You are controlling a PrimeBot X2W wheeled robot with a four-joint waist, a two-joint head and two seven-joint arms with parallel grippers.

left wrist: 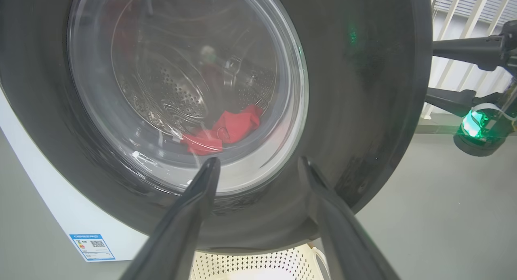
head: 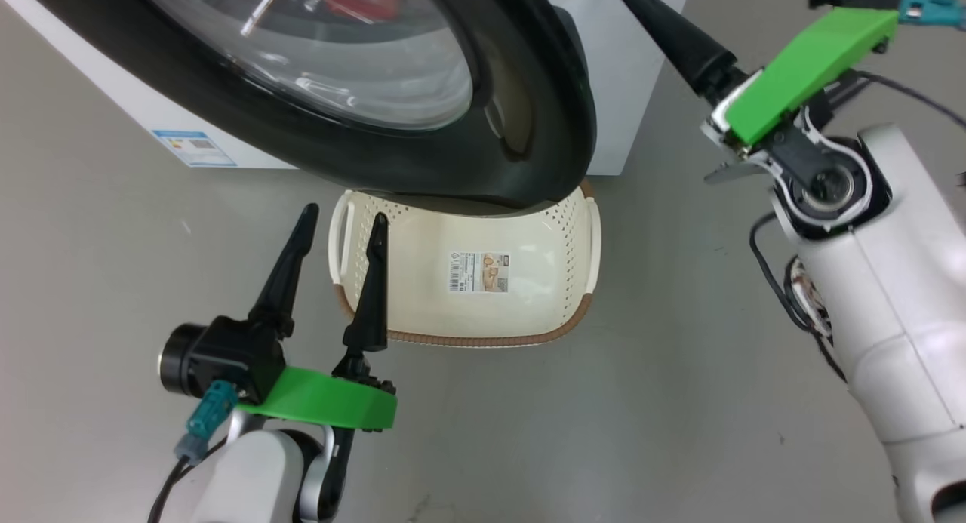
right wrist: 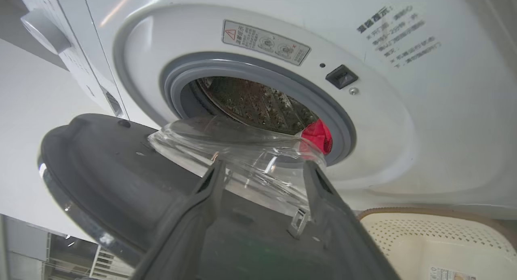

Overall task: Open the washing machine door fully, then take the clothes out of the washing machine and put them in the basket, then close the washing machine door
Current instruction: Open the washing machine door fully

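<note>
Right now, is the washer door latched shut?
No, the washing machine door hangs swung away from the washing machine, whose drum is uncovered with the clothes inside.

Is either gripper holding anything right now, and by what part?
Nothing. The left gripper is open near the basket; the right gripper is open at the edge of the washing machine door, clamping nothing.

Washing machine door (head: pixel 528 93) swung out, overhanging far edge of basket (head: pixel 468 340). Basket on floor (head: pixel 679 357), before washing machine (head: pixel 634 70). Clothes (left wrist: pixel 226 128) in drum (right wrist: pixel 258 102), low down, seemingly toward the front. Left gripper (head: pixel 344 212) just beside basket's left rim.
</note>
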